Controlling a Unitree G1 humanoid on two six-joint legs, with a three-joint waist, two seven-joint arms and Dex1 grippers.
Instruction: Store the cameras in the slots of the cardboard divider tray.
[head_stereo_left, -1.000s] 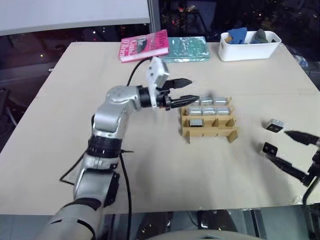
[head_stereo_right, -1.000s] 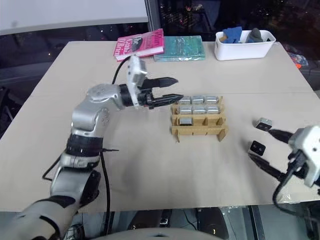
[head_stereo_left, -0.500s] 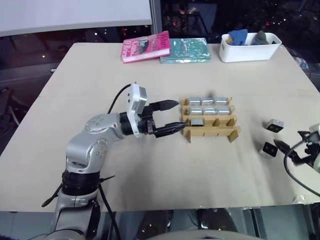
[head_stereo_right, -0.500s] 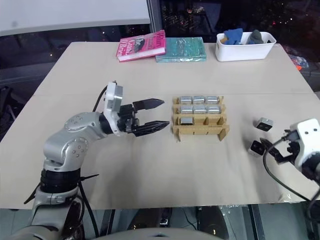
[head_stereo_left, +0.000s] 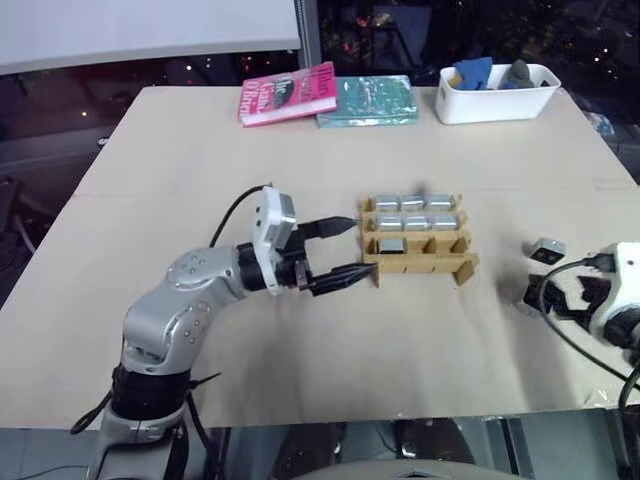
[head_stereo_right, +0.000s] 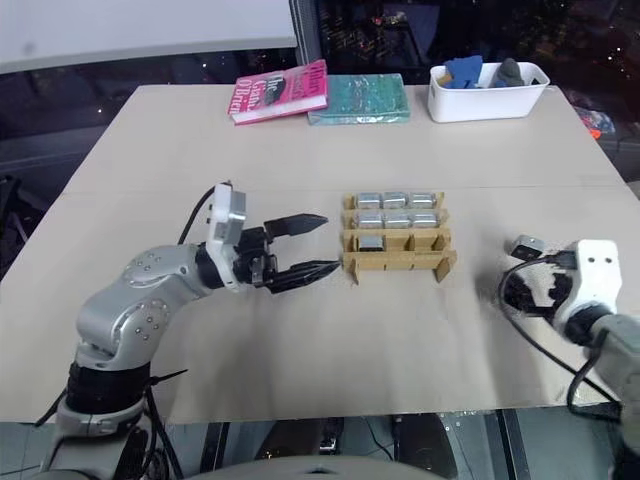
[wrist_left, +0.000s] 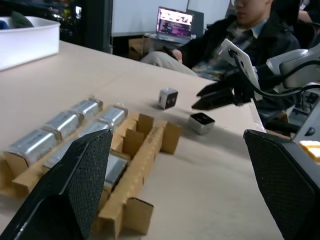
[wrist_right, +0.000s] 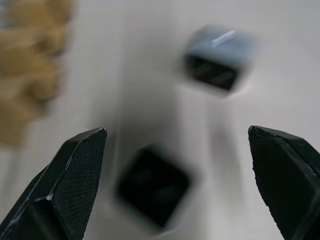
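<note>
Two loose cameras lie at right of the frame on the surface: the nearer camera (wrist_right: 154, 185), lens face up, sits just ahead of the right pincer (wrist_right: 175, 200), between its spread fingers; the farther camera (head_stereo_left: 547, 251) lies beyond. The cardboard divider tray (head_stereo_left: 417, 262) sits mid-frame, just right of the spread, empty left pincer (head_stereo_left: 343, 252)

We log: pink book (head_stereo_left: 288, 92) beside teal book (head_stereo_left: 367, 99); white bin (head_stereo_left: 497, 93) holding blue, grey lumps (head_stereo_left: 490, 73); seated person (wrist_left: 235, 35); laptop (wrist_left: 173, 23).
</note>
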